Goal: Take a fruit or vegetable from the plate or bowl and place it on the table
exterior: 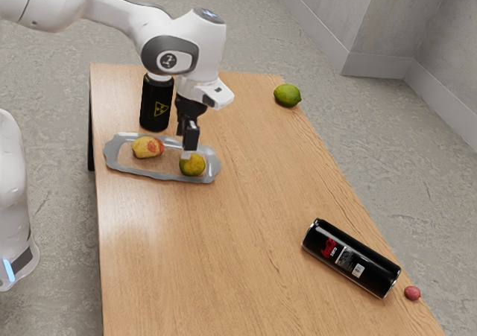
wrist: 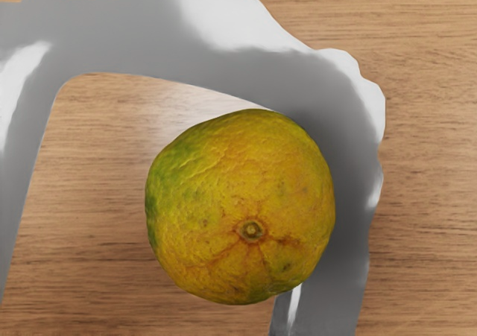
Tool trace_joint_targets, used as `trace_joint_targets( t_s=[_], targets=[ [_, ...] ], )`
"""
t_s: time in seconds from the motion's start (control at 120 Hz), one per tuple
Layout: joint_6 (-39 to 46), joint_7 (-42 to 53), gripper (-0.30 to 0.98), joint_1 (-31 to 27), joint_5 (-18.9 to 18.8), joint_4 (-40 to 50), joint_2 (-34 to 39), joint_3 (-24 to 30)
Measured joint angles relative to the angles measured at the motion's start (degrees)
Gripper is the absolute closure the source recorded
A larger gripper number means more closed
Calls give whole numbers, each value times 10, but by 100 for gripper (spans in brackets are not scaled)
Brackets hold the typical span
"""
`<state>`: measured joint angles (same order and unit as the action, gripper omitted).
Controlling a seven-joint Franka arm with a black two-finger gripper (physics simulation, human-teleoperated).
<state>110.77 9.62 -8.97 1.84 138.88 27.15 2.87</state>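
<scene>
You're over the mottled citrus (wrist: 242,205) now, with the gripper (exterior: 188,148) just above it, though whether it's released or clenched I can't tell; the fruit sits at about four o'clock on the tray (exterior: 149,174) in the exterior view. Come down off-centre and that round body could roll, or, with the rim so near, you might snag metal and drag the tray, while a drift toward eleven o'clock risks clipping the upright black can (exterior: 155,105). Pebbly peel puckers around the stem scar, against a glossy, wavy-edged rim and straight-grained wood (exterior: 223,239).
</scene>
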Motion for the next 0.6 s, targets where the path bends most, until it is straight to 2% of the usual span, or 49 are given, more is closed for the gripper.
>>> trace_joint_targets(
  t_s=[0.6],
  targets=[
    [34, 5, 0, 1, 4, -6, -53, -4]
  ],
)
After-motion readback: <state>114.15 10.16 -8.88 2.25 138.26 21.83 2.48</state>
